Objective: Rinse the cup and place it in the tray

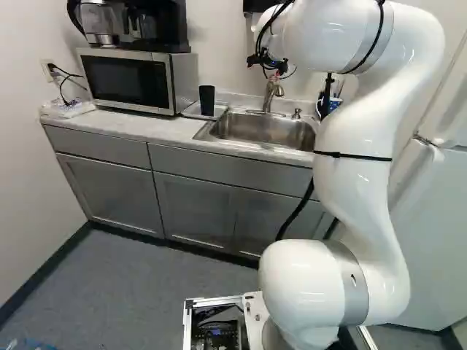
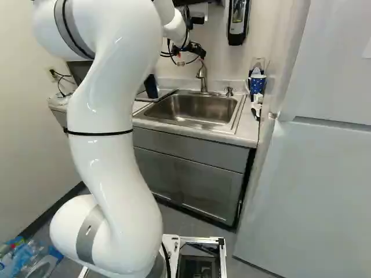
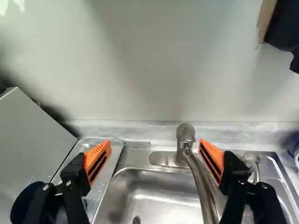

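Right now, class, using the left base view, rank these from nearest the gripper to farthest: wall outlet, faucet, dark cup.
1. Faucet, behind the sink, closest to the gripper
2. Dark cup, beside the microwave
3. Wall outlet, at the view's left

White rounded arm point(image 1: 365, 182), black cables, orange pads point(image 3: 97, 161).

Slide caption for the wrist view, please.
Open hand facing the sink faucet, with the tray beside the basin.
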Tool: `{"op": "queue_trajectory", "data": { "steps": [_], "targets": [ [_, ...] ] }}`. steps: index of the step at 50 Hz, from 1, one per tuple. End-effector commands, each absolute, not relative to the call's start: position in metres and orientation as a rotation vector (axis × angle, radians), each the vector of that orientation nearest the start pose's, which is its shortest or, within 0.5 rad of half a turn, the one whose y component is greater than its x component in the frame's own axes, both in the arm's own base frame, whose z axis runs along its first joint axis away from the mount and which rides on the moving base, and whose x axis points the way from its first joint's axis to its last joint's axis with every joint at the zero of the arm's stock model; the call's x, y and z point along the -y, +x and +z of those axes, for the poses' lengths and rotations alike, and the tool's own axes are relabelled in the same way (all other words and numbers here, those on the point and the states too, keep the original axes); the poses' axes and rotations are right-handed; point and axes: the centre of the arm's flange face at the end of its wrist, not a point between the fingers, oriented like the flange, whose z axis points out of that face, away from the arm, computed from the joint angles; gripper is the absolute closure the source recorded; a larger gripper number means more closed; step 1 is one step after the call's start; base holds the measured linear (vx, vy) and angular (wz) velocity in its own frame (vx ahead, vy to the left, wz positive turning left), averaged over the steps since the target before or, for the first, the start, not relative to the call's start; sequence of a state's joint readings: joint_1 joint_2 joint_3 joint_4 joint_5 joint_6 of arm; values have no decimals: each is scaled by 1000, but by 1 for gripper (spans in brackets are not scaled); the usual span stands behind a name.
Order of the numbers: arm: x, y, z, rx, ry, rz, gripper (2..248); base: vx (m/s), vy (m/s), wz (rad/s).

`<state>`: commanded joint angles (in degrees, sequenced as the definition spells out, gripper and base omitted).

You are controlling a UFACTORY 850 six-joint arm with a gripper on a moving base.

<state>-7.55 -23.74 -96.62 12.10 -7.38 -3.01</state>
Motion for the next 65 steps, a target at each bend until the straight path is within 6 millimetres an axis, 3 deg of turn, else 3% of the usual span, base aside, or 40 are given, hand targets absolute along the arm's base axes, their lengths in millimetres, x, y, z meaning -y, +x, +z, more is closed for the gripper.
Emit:
{"op": "queue_trajectory", "data": {
  "steps": [27,65],
  "targets": [
    [111,637,705,-417,-2627,-1643,3,0,0,0],
    [124,556,699,-480,-2738,-1429,3,0,0,0]
  ]
}}
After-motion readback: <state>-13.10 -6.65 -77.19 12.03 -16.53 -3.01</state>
